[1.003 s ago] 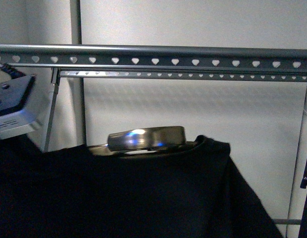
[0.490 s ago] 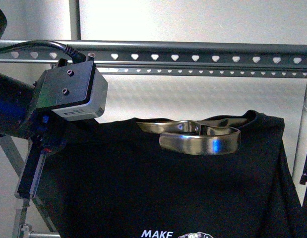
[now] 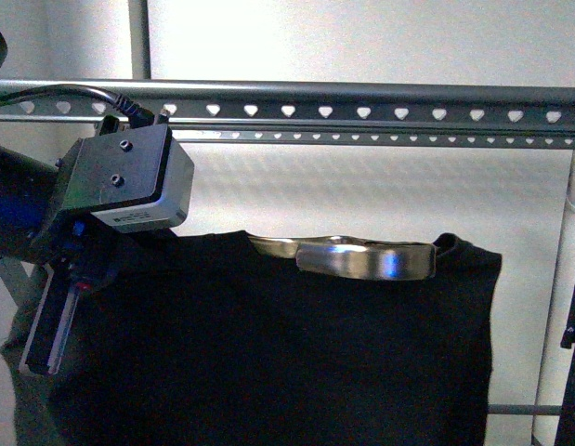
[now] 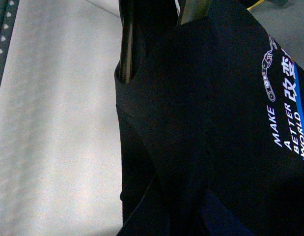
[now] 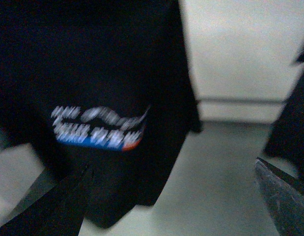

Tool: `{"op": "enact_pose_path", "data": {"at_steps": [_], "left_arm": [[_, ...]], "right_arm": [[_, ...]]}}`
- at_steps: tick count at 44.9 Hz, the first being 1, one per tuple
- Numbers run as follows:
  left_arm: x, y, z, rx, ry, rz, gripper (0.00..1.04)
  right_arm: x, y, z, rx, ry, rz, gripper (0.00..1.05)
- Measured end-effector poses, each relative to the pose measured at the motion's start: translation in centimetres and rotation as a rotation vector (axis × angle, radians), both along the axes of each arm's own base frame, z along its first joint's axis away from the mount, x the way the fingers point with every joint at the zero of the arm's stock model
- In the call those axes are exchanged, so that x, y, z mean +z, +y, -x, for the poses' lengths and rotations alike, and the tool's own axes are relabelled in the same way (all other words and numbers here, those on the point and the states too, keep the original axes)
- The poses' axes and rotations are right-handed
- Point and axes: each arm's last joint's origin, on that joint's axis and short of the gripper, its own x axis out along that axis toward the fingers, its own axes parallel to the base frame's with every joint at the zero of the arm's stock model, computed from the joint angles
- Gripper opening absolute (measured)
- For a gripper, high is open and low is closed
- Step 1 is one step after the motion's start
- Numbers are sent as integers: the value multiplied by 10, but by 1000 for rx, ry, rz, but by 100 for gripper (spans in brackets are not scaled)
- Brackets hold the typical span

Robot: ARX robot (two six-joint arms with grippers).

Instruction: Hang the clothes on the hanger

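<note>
The clothes (image 3: 268, 353), a black T-shirt, hang below the hanger's grey rail (image 3: 361, 93) with its heart-shaped holes. A small shiny coat hanger (image 3: 361, 260) sits in the collar. My left gripper (image 3: 55, 321) is shut on the shirt's shoulder at the left, under the rail. In the left wrist view the shirt (image 4: 201, 123) fills the frame's right part, its white print (image 4: 289, 115) shows, and the jaws are hidden in dark fabric. The blurred right wrist view shows the shirt (image 5: 93, 64) with its print (image 5: 97, 128). My right gripper (image 5: 171, 206) is open and empty beside the shirt's lower edge.
The rack's upright leg (image 3: 566, 279) stands at the right, with another dark garment (image 3: 573, 316) hanging at the frame's edge. A second, thinner rail (image 3: 361, 137) runs behind the first. A white wall is behind, and a grey pole (image 3: 138, 42) rises at the back left.
The shirt and coat hanger rose toward the rail as my left arm came into view, then dropped slightly. The print has left the front view's bottom edge.
</note>
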Motion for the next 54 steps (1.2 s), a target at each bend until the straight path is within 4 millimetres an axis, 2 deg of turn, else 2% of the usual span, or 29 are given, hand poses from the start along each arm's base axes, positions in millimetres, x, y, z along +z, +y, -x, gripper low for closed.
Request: {"op": "enact_pose_path", "data": {"at_steps": [2, 5, 10, 13, 21, 26, 27, 42, 47, 54], "left_arm": [[0, 0, 0, 4, 0, -2, 4], [0, 0, 0, 3, -1, -2, 4], [-1, 1, -1, 9, 0, -5, 4], [-1, 1, -1, 9, 0, -5, 4], [-1, 0, 0, 5, 0, -4, 4], [-1, 0, 0, 4, 0, -4, 4], [-1, 0, 0, 2, 0, -4, 4], [-1, 0, 0, 3, 0, -4, 4], [-1, 0, 0, 6, -1, -5, 4], [-1, 0, 0, 7, -1, -5, 4]], "right_arm": [[6, -6, -7, 117, 79, -22, 97], [21, -19, -23, 195, 46, 60, 97], [60, -36, -67, 239, -152, 480, 97], [72, -39, -89, 291, -214, 668, 97], [98, -24, -149, 500, -401, 1064, 97], [110, -9, -180, 535, -435, 1130, 97], [106, 24, -249, 604, -328, 1125, 97], [98, 41, -297, 588, -289, 1097, 97], [91, 47, -306, 580, -292, 1082, 79], [86, 52, -309, 581, -294, 1063, 59]]}}
